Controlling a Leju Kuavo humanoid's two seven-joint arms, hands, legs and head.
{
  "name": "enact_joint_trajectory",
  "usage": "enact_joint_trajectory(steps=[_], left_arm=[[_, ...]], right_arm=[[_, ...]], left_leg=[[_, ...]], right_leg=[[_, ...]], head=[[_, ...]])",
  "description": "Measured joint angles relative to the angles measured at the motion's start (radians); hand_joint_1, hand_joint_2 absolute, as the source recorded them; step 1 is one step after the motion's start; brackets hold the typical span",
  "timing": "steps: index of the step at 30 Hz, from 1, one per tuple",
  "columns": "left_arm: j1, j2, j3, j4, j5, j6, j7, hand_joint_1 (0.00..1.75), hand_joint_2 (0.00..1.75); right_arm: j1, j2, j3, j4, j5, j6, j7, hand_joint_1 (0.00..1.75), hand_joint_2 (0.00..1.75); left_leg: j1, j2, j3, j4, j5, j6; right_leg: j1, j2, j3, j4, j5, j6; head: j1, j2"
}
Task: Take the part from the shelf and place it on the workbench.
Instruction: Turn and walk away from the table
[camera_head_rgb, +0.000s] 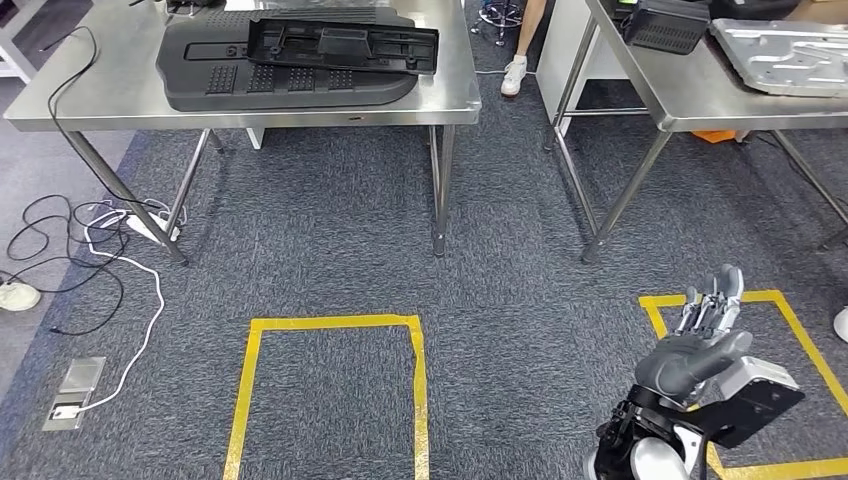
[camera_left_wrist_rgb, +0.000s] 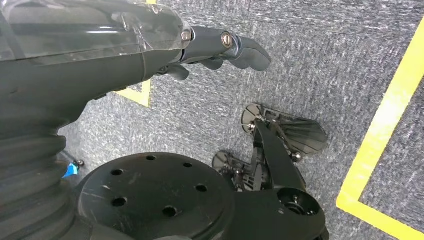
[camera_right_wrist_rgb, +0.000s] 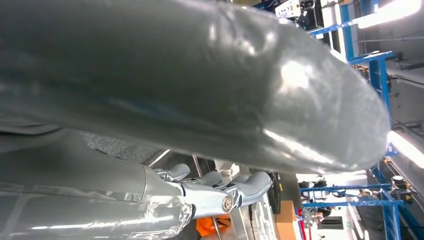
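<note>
Two black plastic parts (camera_head_rgb: 300, 60) lie stacked on the steel desk (camera_head_rgb: 120, 105). The right robot hand (camera_head_rgb: 700, 345) and left robot hand (camera_left_wrist_rgb: 220, 50) hold nothing, fingers loosely apart.

1. The part (camera_head_rgb: 340, 44) is a long, flat black plastic panel with ribs and slots, lying tilted on top of a larger black moulded panel (camera_head_rgb: 270, 75).
2. Both rest on the steel workbench (camera_head_rgb: 110, 100), toward its right end near the front edge.
</note>
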Motion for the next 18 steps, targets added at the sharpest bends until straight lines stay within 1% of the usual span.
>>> enact_joint_trajectory(steps=[1,2,3,4,5,6,7,8,9,10,11,12,13,14,15,16,17,18], left_arm=[[0.0,0.0,0.0,0.0,0.0,0.0,0.0,0.0,1.75],[0.0,0.0,0.0,0.0,0.0,0.0,0.0,0.0,1.75],[0.001,0.0,0.0,0.0,0.0,0.0,0.0,0.0,1.75],[0.001,0.0,0.0,0.0,0.0,0.0,0.0,0.0,1.75],[0.002,0.0,0.0,0.0,-0.001,0.0,0.001,0.0,1.75],[0.002,0.0,0.0,0.0,-0.001,0.0,0.003,0.0,1.75],[0.002,0.0,0.0,0.0,-0.001,0.001,0.004,0.0,1.75],[0.001,0.0,0.0,0.0,-0.002,0.001,0.006,0.0,1.75],[0.0,0.0,0.0,0.0,-0.003,0.001,0.006,0.0,1.75],[0.0,0.0,0.0,0.0,-0.004,0.001,0.007,0.0,1.31],[-0.001,0.0,0.0,0.0,-0.005,0.001,0.007,0.0,0.87],[0.0,0.0,0.0,0.0,-0.006,0.001,0.008,0.0,0.44],[0.001,0.0,0.0,0.0,-0.006,0.001,0.009,0.0,0.0],[0.001,0.001,0.0,0.0,-0.007,0.001,0.011,0.0,0.0],[0.002,0.001,0.0,0.0,-0.007,0.001,0.012,0.0,0.0],[0.001,0.002,0.0,0.001,-0.007,0.0,0.012,0.0,0.0],[0.001,0.002,0.0,0.001,-0.006,0.0,0.013,0.0,0.0],[0.001,0.002,0.0,0.001,-0.006,0.0,0.013,0.0,0.0]], right_arm=[[-0.001,0.0,0.0,0.0,0.0,0.0,-0.001,0.0,0.0],[-0.002,0.0,0.001,0.001,0.0,0.0,-0.003,0.0,0.0],[0.0,0.0,0.001,0.001,0.0,0.002,-0.004,0.0,0.0],[0.002,0.0,0.001,0.001,0.001,0.004,-0.006,0.0,0.0],[0.004,0.0,0.001,0.002,0.002,0.006,-0.008,0.0,0.0],[0.006,0.0,0.001,0.002,0.003,0.009,-0.009,0.0,0.0],[0.008,0.0,0.001,0.002,0.005,0.01,-0.01,0.0,0.0],[0.01,0.001,0.001,0.002,0.006,0.011,-0.011,0.0,0.0],[0.013,0.001,0.001,0.002,0.007,0.011,-0.012,0.0,0.0],[0.019,0.001,0.001,0.002,0.008,0.012,-0.013,0.0,0.0],[0.026,0.002,0.001,0.002,0.011,0.014,-0.014,0.0,0.0],[0.033,0.003,0.001,0.002,0.014,0.018,-0.016,0.0,0.0],[0.04,0.004,0.001,0.002,0.017,0.023,-0.017,0.0,0.0],[0.044,0.005,0.001,0.002,0.022,0.029,-0.018,0.0,0.0],[0.047,0.007,0.001,0.002,0.025,0.035,-0.019,0.0,0.0],[0.049,0.008,0.0,0.002,0.029,0.04,-0.019,0.0,0.0],[0.051,0.01,0.0,0.002,0.031,0.044,-0.019,0.0,0.0],[0.052,0.011,0.0,0.002,0.033,0.047,-0.019,0.0,0.0]], left_leg=[[0.0,0.0,-0.003,0.0,0.006,-0.006],[0.0,0.0,-0.005,-0.001,0.012,-0.014],[0.0,-0.001,-0.006,-0.002,0.019,-0.021],[0.001,-0.002,-0.009,0.0,0.019,-0.027],[0.002,-0.003,-0.015,0.011,0.005,-0.033],[0.002,-0.004,-0.026,0.041,-0.024,-0.037],[0.003,-0.004,-0.042,0.089,-0.066,-0.04],[0.002,-0.004,-0.059,0.149,-0.111,-0.041],[0.002,-0.004,-0.073,0.208,-0.145,-0.042],[0.001,-0.004,-0.076,0.249,-0.16,-0.043],[0.001,-0.004,-0.063,0.259,-0.156,-0.041],[0.0,-0.004,-0.033,0.233,-0.136,-0.038],[-0.002,-0.004,0.011,0.177,-0.11,-0.034],[-0.005,-0.004,0.055,0.109,-0.092,-0.027],[-0.008,-0.004,0.09,0.05,-0.081,-0.021],[-0.011,-0.004,0.11,0.01,-0.079,-0.016],[-0.014,-0.004,0.117,-0.01,-0.082,-0.012],[-0.015,-0.004,0.116,-0.017,-0.08,-0.008]], right_leg=[[0.003,0.002,0.017,-0.035,0.0,-0.005],[0.006,0.003,0.02,-0.049,-0.002,-0.011],[0.008,0.004,0.015,-0.051,0.005,-0.019],[0.007,0.002,0.01,-0.054,0.012,-0.026],[0.006,0.001,0.004,-0.056,0.02,-0.035],[0.004,-0.001,-0.003,-0.058,0.028,-0.044],[0.004,-0.004,-0.011,-0.059,0.035,-0.051],[0.006,-0.005,-0.019,-0.057,0.04,-0.056],[0.008,-0.007,-0.027,-0.055,0.045,-0.059],[0.011,-0.008,-0.036,-0.051,0.049,-0.06],[0.012,-0.009,-0.046,-0.047,0.053,-0.06],[0.013,-0.009,-0.054,-0.042,0.055,-0.06],[0.014,-0.009,-0.062,-0.037,0.057,-0.059],[0.015,-0.009,-0.068,-0.033,0.058,-0.057],[0.016,-0.009,-0.073,-0.029,0.06,-0.054],[0.017,-0.009,-0.077,-0.026,0.063,-0.049],[0.017,-0.009,-0.08,-0.024,0.066,-0.043],[0.017,-0.01,-0.082,-0.025,0.071,-0.037]], head=[[0.002,0.0],[0.002,0.0],[0.0,0.0],[-0.002,0.0],[-0.006,0.0],[-0.013,0.0],[-0.022,0.0],[-0.03,0.0],[-0.036,0.0],[-0.041,0.0],[-0.044,0.0],[-0.046,0.0],[-0.049,0.0],[-0.051,0.0],[-0.052,0.0],[-0.053,0.0],[-0.054,0.0],[-0.053,0.0]])
